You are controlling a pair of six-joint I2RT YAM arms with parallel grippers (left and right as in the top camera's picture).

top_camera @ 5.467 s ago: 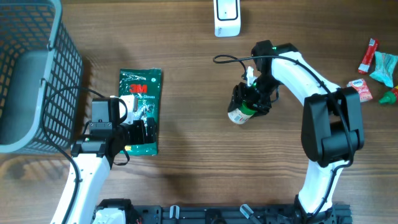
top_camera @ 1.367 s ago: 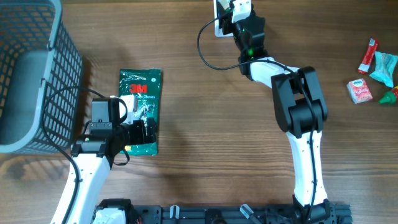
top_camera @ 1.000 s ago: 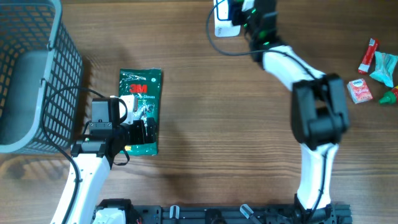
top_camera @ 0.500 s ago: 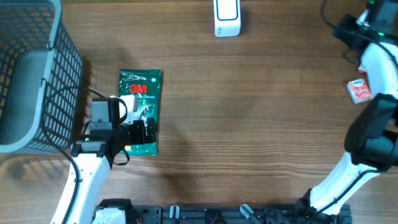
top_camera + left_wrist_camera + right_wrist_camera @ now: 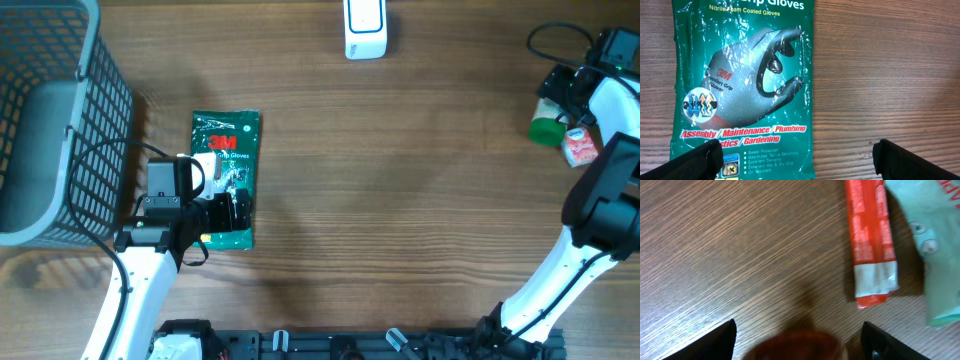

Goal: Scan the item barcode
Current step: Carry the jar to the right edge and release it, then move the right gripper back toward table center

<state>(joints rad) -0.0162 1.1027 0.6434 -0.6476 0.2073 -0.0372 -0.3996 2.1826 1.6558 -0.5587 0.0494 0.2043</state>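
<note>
The item is a small bottle (image 5: pixel 546 122) with a pale body and a green cap, at the table's far right. My right gripper (image 5: pixel 560 98) is right over it. In the right wrist view the bottle is a blurred brownish round shape (image 5: pixel 795 345) between the wide-apart fingers (image 5: pixel 720 342), with a narrow gap on each side, so the gripper (image 5: pixel 799 330) is open. The white scanner (image 5: pixel 364 27) stands at the back middle edge. My left gripper (image 5: pixel 222 214) (image 5: pixel 800 162) hangs open over the bottom edge of a green 3M gloves packet (image 5: pixel 225 170) (image 5: pixel 742 85).
A grey wire basket (image 5: pixel 40 130) fills the left side. Snacks lie beside the bottle: a red stick (image 5: pixel 592 90) (image 5: pixel 870 245), a teal packet (image 5: pixel 620 108) (image 5: pixel 935 245) and a red-and-white pack (image 5: pixel 578 146). The right arm's cable (image 5: pixel 560 35) loops above it.
The right arm swung from the scanner to the far right, carrying the bottle to the snacks, and its jaws have widened. The left arm and gloves packet have not moved.
</note>
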